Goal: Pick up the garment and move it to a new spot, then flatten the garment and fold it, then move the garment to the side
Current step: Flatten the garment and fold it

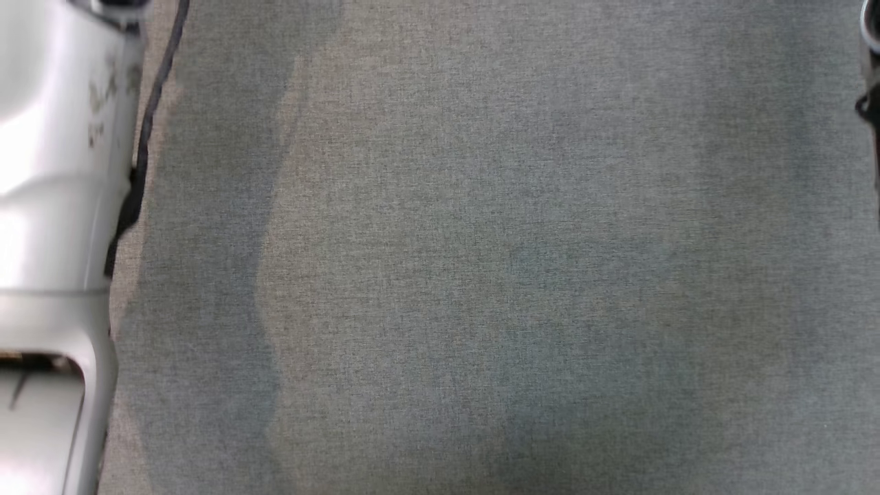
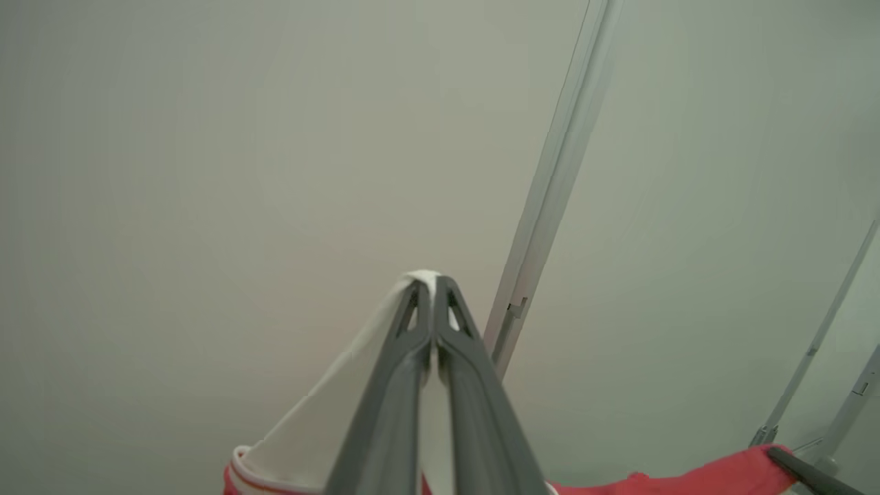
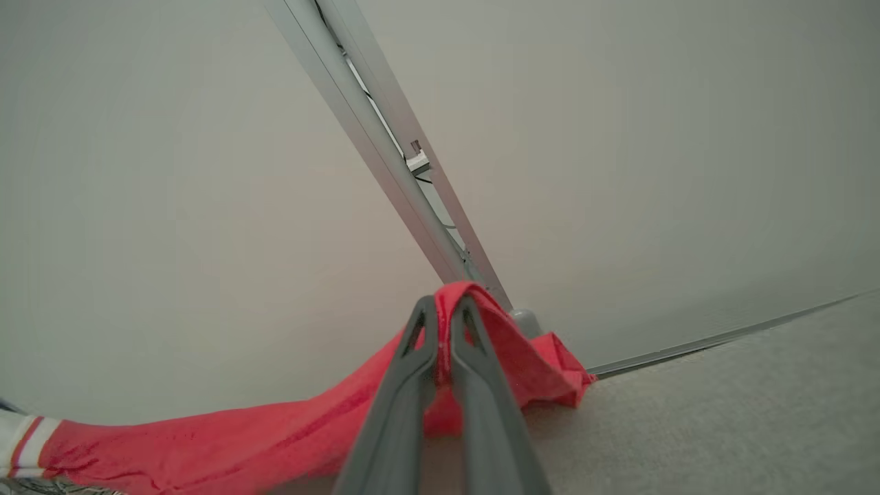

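Left jaws clenched on a white corner of the garment [image 2: 309,426]. A bit of cloth pokes out past the fingers [image 2: 388,412]. White panel drops lower-left to a red-trimmed edge, cut off at the frame bottom.

Right jaws clenched on a red fold of the same garment. Red cloth runs off lower-left to a striped white cuff [image 3: 24,440]. Garment hangs spanned between both arms, red stretch sagging.

Left wrist view, lower right: red end with the other arm's dark finger [image 2: 815,473] on it, mostly clipped.

Head view: pale left forearm [image 1: 55,206] down the left edge, blurred, with a black cable [image 1: 146,124] alongside. Dark bit of the right arm [image 1: 872,103] is clipped at the right edge.

Behind the right jaws: aluminium post [image 3: 375,144] on a grey foot [image 3: 526,320], base partly hidden by red cloth. Can't tell if the bunched red end touches the grey woven surface [image 3: 756,405].

Plain pale wall [image 3: 687,137] beyond, thin strip along its base.
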Tool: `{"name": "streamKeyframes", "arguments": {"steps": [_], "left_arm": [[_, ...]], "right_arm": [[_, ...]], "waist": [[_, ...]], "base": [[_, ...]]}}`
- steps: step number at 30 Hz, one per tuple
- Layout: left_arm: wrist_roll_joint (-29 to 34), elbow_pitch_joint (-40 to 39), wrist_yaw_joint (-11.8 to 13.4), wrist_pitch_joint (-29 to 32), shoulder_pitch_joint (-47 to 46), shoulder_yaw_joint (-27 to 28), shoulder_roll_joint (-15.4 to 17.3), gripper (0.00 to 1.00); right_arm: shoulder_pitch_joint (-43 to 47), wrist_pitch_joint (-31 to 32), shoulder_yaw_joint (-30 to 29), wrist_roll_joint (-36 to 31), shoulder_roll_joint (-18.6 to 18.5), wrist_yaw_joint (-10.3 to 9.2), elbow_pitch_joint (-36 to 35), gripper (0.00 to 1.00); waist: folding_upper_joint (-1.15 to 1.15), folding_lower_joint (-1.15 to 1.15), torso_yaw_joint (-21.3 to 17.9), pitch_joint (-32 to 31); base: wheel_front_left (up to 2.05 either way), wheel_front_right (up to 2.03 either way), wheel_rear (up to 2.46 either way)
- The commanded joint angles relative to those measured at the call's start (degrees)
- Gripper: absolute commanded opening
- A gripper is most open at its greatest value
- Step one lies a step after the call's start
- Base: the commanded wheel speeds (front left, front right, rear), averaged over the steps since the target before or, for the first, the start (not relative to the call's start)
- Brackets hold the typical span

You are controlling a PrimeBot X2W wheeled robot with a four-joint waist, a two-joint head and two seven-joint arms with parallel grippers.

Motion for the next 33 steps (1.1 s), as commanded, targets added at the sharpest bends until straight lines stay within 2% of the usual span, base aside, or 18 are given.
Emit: {"name": "streamKeyframes", "arguments": {"steps": [1,4,8,9,12,13,14,20,24,33], "left_arm": [[-0.95,-2.8,-0.47,-0.2,3.62,0.71,0.99,0.0],[-2.54,-9.39,-0.44,-0.35,11.05,1.91,2.58,0.0],[-4.23,-20.0,1.22,-0.19,21.98,3.51,4.13,0.0],[-4.23,-20.0,1.22,-0.19,21.98,3.51,4.13,0.0],[-4.77,-27.97,3.26,-0.16,30.8,4.33,4.91,0.0],[-4.82,-32.76,4.66,-0.23,36.65,4.66,5.08,0.0],[-4.82,-32.76,4.66,-0.23,36.65,4.66,5.08,0.0],[-5.41,-41.59,7.25,-0.45,53.31,4.99,3.47,0.0],[-4.53,-44.49,7.86,-0.54,62.25,5.23,1.95,0.0],[-1.75,-46.55,7.88,-0.56,77.23,6.55,-1.43,0.0]], "right_arm": [[2.66,-0.8,1.86,1.99,-1.57,0.03,-1.51,0.0],[6.76,-1.88,4.82,5.84,-3.51,0.03,-4.17,0.0],[12.48,-3.35,7.09,10.87,-5.49,0.03,-7.32,0.0],[12.48,-3.35,7.09,10.87,-5.49,0.03,-7.32,0.0],[16.88,-4.43,8.14,13.86,-6.22,0.03,-9.56,0.0],[20.23,-5.4,9.02,14.69,-6.69,0.03,-10.96,0.0],[20.23,-5.4,9.02,14.69,-6.69,0.03,-10.96,0.0],[31.1,-7.19,10.95,13.5,-7.99,0.03,-16.16,0.0],[39.3,-7.53,8.13,12.01,-7.5,0.03,-20.75,0.0],[60.01,-7.43,-0.97,6.87,-2.82,0.03,-30.69,0.0]], "waist": [[0.0,0.0,-0.33,-0.51],[0.0,0.0,-0.76,-1.52],[0.0,0.0,-1.07,-3.33],[0.0,0.0,-1.07,-3.33],[0.0,0.0,-1.12,-5.08],[0.0,0.0,-1.01,-6.53],[0.0,0.0,-1.01,-6.53],[0.0,0.0,0.12,-11.67],[0.0,0.0,0.96,-15.49],[0.0,0.0,2.45,-24.69]], "base": [[0.0,0.0,0.0],[0.0,0.0,0.0],[0.0,0.0,0.0],[0.0,0.0,0.0],[0.0,0.0,0.0],[0.0,0.0,0.0],[0.0,0.0,0.0],[0.0,0.0,0.0],[0.0,0.0,0.0],[0.0,0.0,0.0]]}}
